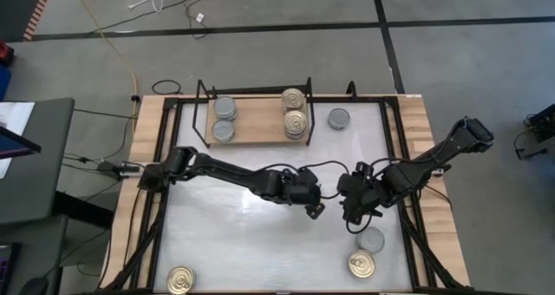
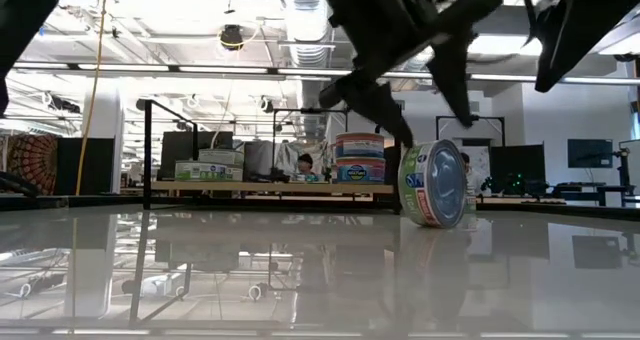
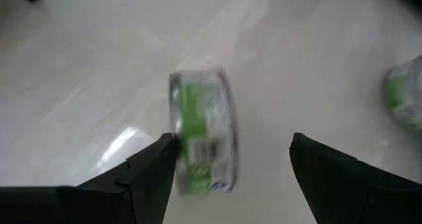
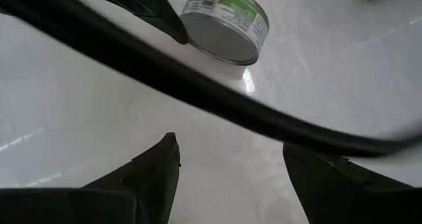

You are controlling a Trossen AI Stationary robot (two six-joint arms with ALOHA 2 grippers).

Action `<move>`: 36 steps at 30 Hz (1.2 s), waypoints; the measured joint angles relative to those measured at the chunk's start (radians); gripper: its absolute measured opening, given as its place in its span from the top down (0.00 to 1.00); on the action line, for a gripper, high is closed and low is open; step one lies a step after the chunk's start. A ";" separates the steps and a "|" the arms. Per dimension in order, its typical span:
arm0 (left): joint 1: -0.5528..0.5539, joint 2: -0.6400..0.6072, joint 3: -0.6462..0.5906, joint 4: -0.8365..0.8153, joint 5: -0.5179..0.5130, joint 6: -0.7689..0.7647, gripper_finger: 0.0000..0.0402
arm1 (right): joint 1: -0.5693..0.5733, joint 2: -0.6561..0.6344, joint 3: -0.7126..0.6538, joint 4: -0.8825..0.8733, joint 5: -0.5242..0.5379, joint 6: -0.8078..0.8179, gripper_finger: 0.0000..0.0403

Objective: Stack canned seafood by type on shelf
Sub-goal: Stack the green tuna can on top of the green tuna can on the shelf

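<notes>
A green-labelled can (image 3: 201,128) with a plain grey top (image 4: 221,36) stands tilted on its rim on the white table (image 1: 243,243), near the middle. My left gripper (image 1: 312,208) is open, pointing down at a slant, with the can between its fingers and close to one of them. My right gripper (image 1: 354,217) hangs open just to the right of it, with nothing between its fingers (image 4: 231,145). On the wooden shelf (image 1: 256,126) at the far edge, two grey-topped cans (image 1: 224,119) sit at the left end and two gold-topped cans (image 1: 295,110) at the right end. My left gripper has one fingertip (image 4: 178,28) against the can's labelled side wall (image 4: 192,10), coming from above at a slant. The other finger (image 3: 310,151) stands clear of the can. The can (image 2: 435,183) rests on its lower rim on the table, leaning.
A grey-topped can (image 1: 338,118) lies on the table right of the shelf. Another grey-topped can (image 1: 371,239) and a gold-topped one (image 1: 362,264) sit near the front right, and a gold-topped can (image 1: 180,280) at the front left. A black cable (image 4: 198,92) crosses in front of my right gripper.
</notes>
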 joint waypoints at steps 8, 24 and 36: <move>0.026 0.013 -0.011 -0.055 -0.013 0.007 0.29 | 0.000 0.000 0.000 -0.011 0.000 0.018 0.28; 0.036 0.079 -0.011 -0.049 0.051 0.086 0.33 | -0.001 0.000 -0.001 -0.013 0.000 0.016 0.28; 0.044 0.068 -0.001 -0.052 0.108 0.048 0.69 | -0.002 0.000 -0.001 -0.010 0.000 0.015 0.28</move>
